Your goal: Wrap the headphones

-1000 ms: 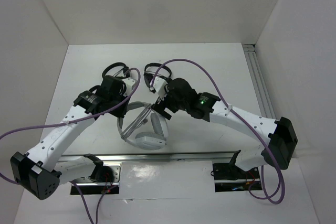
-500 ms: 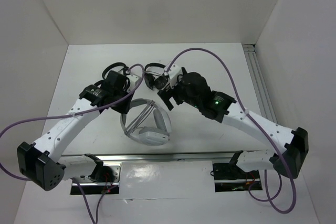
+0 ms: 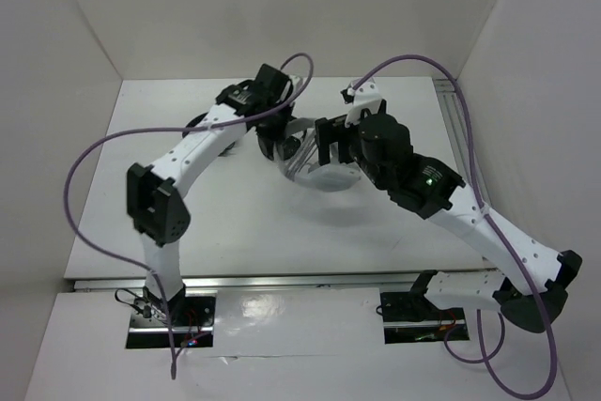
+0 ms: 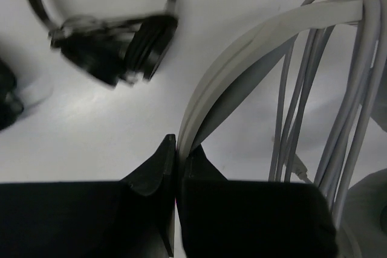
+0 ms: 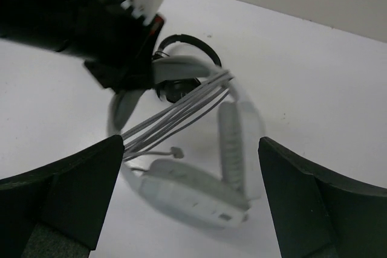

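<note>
The left gripper (image 4: 176, 144) pinches the wide band of the light grey-white over-ear headphones (image 4: 242, 46) near the middle of the white counter (image 3: 244, 223)'s far edge. The right gripper (image 5: 193, 176) gapes wide, empty, just beside them.

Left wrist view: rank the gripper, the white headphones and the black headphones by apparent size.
1. white headphones, partly cut off
2. left gripper, though nearest the camera
3. black headphones
</note>
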`<state>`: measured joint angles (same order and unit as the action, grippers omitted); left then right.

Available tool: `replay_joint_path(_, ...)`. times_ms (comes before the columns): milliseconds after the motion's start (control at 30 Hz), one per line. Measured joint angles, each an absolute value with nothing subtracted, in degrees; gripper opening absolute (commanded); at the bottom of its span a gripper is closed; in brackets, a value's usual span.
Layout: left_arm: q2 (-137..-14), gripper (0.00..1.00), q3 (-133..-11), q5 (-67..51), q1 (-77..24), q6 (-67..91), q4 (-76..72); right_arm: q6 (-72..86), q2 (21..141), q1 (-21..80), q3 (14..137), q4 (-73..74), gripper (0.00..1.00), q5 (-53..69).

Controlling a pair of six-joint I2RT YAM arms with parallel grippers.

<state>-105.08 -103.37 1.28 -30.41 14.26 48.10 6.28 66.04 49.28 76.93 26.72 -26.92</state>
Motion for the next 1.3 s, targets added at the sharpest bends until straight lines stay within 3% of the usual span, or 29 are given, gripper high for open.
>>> replay_joint_path(167, -126.6, 0.00, -133.8, 3.2, -33.8, 16.9, 51.5, 10.4, 63.2, 48.7, 76.9, 30.2, 1.00, -28.4)
replay_joint_path(233, -131.3, 0.00, -138.2, 3.4, -34.5, 19.1, 50.6, 11.7, 61.9, 48.3, 76.8, 30.8, 1.00, -28.3)
replay_joint_path(433, -136.7, 0.00, -134.2, 4.7, -35.3, 25.3, 46.6, 14.3, 59.4, 47.9, 76.4, 31.8, 1.00, -26.5)
replay_joint_path(700, -147.5, 0.00, -138.3, 6.5, -38.5, 32.5, 40.1, 15.4, 59.1, 47.8, 74.8, 34.1, 1.00, -24.1)
replay_joint_path(1300, -150.4, 0.00, -137.5, 17.8, -39.6, 50.2, 33.5, 18.7, 51.3, 47.7, 66.2, 35.0, 1.00, -17.7)
